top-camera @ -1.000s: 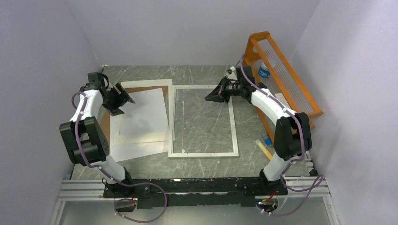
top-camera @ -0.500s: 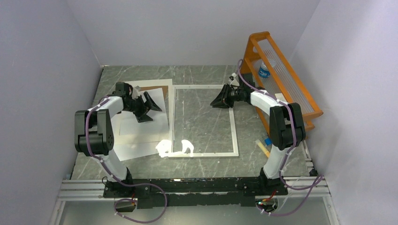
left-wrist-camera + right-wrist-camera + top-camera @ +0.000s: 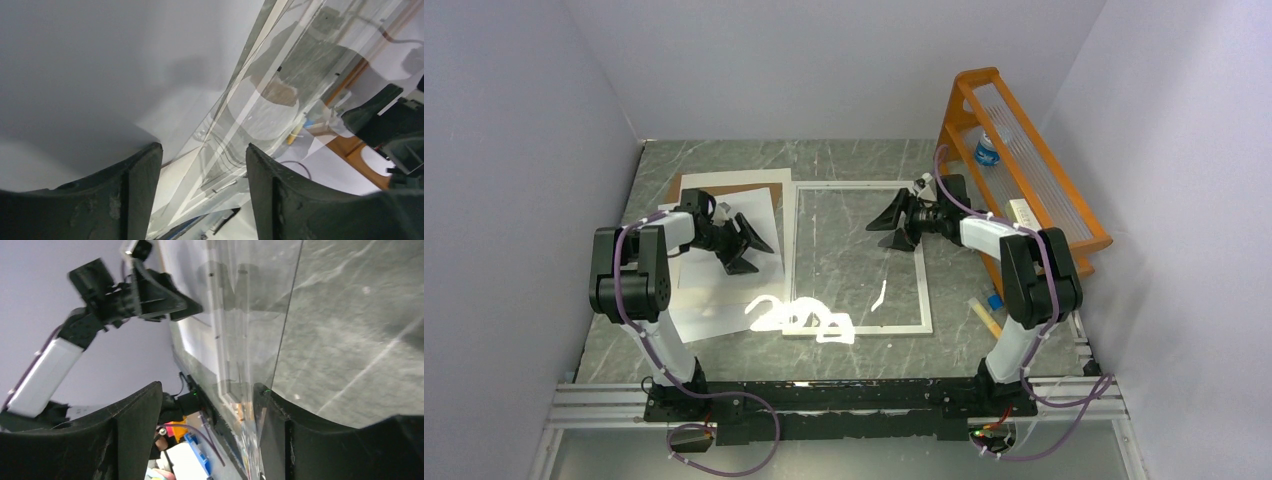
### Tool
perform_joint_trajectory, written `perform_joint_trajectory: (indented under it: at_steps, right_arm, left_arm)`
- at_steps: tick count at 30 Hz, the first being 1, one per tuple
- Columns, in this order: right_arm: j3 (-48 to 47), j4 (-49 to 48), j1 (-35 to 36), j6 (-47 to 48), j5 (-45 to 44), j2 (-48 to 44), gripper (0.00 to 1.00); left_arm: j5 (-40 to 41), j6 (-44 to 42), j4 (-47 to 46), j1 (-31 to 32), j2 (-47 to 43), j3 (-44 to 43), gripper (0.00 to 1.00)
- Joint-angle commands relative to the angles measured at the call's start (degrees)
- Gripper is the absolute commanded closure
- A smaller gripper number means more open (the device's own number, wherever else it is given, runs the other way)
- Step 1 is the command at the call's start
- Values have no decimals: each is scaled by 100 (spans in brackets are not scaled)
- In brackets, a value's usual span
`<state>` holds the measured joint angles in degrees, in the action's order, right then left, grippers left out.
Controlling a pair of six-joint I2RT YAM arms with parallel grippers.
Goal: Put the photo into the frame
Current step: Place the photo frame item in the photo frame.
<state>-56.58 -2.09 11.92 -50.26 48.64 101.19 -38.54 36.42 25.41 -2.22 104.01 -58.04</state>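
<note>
on the left half of the table (image 3: 864, 352), just beside the frame (image 3: 894, 329), the photo (image 3: 709, 272) lies plain white side up, topmost on a loose stack. its printed face cannot be seen. a brown board (image 3: 729, 187) pokes out at the stack's far edge and more sheets (image 3: 714, 320) fan out at the near edge, under the left arm's elbow.

the left gripper (image 3: 764, 260) hangs low over the photo's right part, fingers spread and aimed at the frame. whether it touches the paper cannot be told. the frame lies flat in the middle of the table, grey marbled stone showing through its opening. a clear pane (image 3: 804, 318) sits in the way there: from above it shows only as bright glints at the frame's near left corner, while both wrist views look through it. whether it rests flat in the frame cannot be told.

the right gripper (image 3: 882, 238) is inside the frame's far right corner, fingers spread wide, pointing left. the pane's edge runs between them with nothing pinched.

right of the frame an orange rack (image 3: 1064, 238) leans by the wall, holding a bottle (image 3: 987, 150) with a blue label too small to read. a pale stick (image 3: 986, 318) and a small blue piece (image 3: 994, 300) lie by the right arm's base.
</note>
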Motion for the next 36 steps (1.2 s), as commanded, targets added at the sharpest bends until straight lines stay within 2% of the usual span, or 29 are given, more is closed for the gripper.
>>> perform_joint_trajectory:
  at_steps: [1,6,11,15,21,23,26,31,34,36]
  right_arm:
    - [244,-1076,30,-624,444,-546,30]
    - [278,-1009,246,-787,417,-664,30]
    - [1,-6,450,-302,-92,-742,31]
    - [-41,677,460,-105,-650,-929,31]
    - [270,511,461,-310,-721,-1217,35]
    - [450,265,466,-494,-626,-1338,33]
    - [648,9,461,-663,-601,-1594,24]
    - [497,913,451,-550,-851,-1613,14]
    - [459,1281,444,-586,-774,-1524,15]
    - [555,1092,435,-753,-688,-1629,23]
  left_arm:
    - [-415,510,-450,28,-16,333,37]
    - [-535,1241,-1016,28,-191,669,47]
    - [-576,2074,-1779,39,-432,1049,51]
    - [-444,2529,-2011,46,-604,1215,54]
    - [-309,3434,-2728,69,-797,1578,59]
    - [-235,3669,-2834,102,-849,1638,60]
    - [-159,3916,-2898,147,-905,1718,60]
    - [-74,4085,-2736,176,-949,1763,59]
    - [-36,4151,-2661,180,-927,1793,57]
    - [-39,4221,-2689,178,-909,1841,57]
